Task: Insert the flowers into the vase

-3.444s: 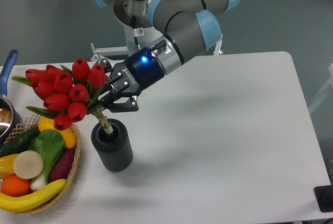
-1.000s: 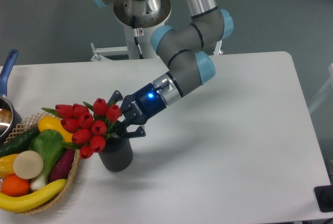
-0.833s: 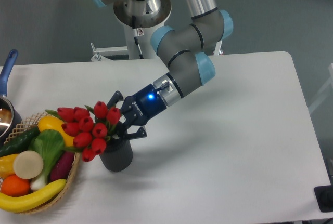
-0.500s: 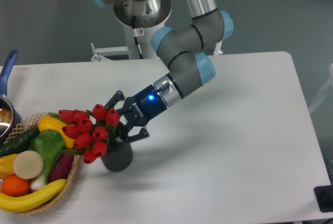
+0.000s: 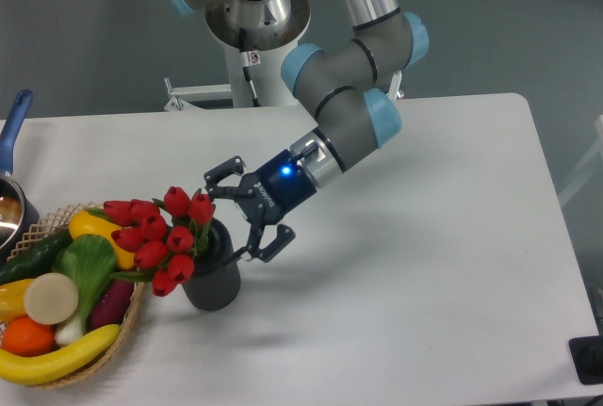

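On the white table (image 5: 424, 236), left of centre, the vase (image 5: 214, 279) stands upright, a dark grey cylinder. The flowers (image 5: 155, 236) sit in its mouth, leaning left so that the red buds and green leaves hang over the vase's left rim and reach above the right edge of the wicker basket (image 5: 132, 316). Stems are hidden by the buds and the vase wall; how deep they go cannot be told.

The gripper (image 5: 247, 210) is just right of the vase top, tilted down toward the left. Jaws are spread wide, grasping nothing: one finger points up-left above the buds, the other (image 5: 268, 241) points down, just right of the vase's rim. A gap shows between the upper finger and the nearest bud; whether the lower finger touches the vase cannot be told. A blue light glows on the wrist behind the gripper. The arm (image 5: 344, 86) runs up and right from there to grey joints with light-blue caps, and its base stands at the table's far edge.

The basket holds a banana, an orange, a cucumber, a yellow pepper and other produce. At the far left edge, a metal pot (image 5: 11, 203) with a blue handle is partly cut off by the frame.
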Robot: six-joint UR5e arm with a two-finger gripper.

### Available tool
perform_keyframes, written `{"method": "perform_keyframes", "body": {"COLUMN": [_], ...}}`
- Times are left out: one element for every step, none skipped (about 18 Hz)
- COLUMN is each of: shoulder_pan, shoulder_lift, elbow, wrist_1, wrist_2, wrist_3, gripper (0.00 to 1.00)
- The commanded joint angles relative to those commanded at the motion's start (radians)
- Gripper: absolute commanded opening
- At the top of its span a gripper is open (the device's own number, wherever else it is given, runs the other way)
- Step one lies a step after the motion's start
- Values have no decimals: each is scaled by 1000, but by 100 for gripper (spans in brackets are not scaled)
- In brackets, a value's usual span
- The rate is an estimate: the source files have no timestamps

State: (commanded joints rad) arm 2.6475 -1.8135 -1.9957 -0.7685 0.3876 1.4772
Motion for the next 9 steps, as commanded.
{"method": "perform_keyframes", "body": {"shoulder_pan": [28,55,86,127,161,196,236,255,276], "shoulder_lift": [35,64,97,121,137,154,161,181,206], "elbow": [3,11,14,15,17,32,41,43,58], "wrist_1": [0,0,0,0,0,-3,-3,-5,-6], "wrist_2": [57,124,196,259,317,379,433,482,528], "wrist_3": [2,6,17,35,57,78,90,101,118], "gripper": [100,100,100,100,100,100,100,100,100]}}
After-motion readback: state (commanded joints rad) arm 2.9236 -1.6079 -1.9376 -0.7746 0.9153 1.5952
